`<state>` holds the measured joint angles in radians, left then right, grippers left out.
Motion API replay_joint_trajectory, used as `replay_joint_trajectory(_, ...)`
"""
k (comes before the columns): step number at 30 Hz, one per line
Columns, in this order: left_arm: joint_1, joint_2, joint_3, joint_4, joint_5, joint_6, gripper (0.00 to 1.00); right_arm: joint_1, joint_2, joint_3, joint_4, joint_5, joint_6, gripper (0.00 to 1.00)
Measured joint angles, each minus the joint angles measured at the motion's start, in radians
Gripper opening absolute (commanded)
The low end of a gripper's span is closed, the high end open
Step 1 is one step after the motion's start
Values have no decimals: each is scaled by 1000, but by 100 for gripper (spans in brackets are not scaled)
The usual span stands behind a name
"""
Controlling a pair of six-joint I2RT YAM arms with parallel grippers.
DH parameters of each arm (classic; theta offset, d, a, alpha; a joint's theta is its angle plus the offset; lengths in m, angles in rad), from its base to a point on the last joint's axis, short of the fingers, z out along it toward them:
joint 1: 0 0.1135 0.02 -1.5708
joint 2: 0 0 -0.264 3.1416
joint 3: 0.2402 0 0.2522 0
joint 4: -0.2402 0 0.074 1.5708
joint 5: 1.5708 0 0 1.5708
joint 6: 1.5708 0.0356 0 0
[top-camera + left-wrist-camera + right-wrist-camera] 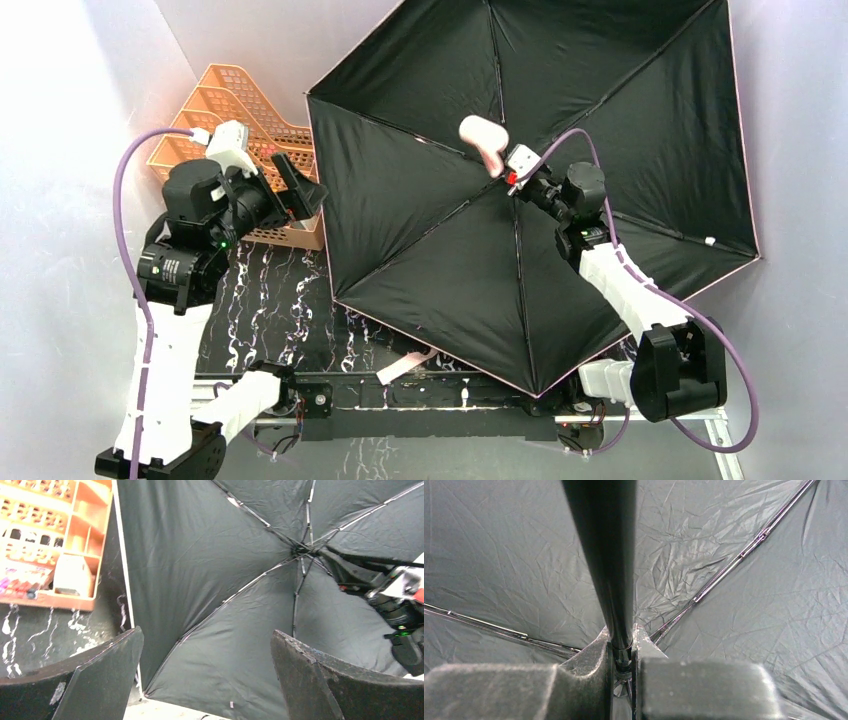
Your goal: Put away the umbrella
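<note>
Your umbrella (430, 250) lies open over the table's (270, 310) middle and right, black side up. Your right gripper (622, 655) pinches its shaft (604, 555). Your left gripper (206, 635) gapes wide, holding nothing, beside the far-left orange basket (240, 100).

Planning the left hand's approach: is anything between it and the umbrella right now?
Nothing visible. The left hand, open, faces the black underside of the open umbrella with nothing between them. The orange basket sits off to one side, out of the path. The right hand is shut on the shaft.
</note>
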<state>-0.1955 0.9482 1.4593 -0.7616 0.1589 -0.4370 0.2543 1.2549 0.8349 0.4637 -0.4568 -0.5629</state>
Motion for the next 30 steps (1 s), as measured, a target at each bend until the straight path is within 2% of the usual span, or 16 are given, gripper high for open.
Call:
replay_joint_trajectory(6, -7, 43, 123, -2, 57, -17, 98, 49, -12, 87, -59, 7, -166, 0)
replay_joint_trajectory(12, -8, 45, 172, -1, 106, -17, 98, 72, -11, 185, -175, 11, -224, 0)
replay_joint_trajectory(15, -12, 53, 176, 3, 142, -16, 98, 90, -29, 173, -168, 9, -304, 0)
replay_joint_trajectory(23, -49, 110, 214, -8, 153, 21, 98, 271, -47, 44, -90, 151, -685, 0)
replay_joint_trajectory(30, -74, 174, 308, 6, 212, 24, 98, 311, -43, 115, -43, 219, -869, 0)
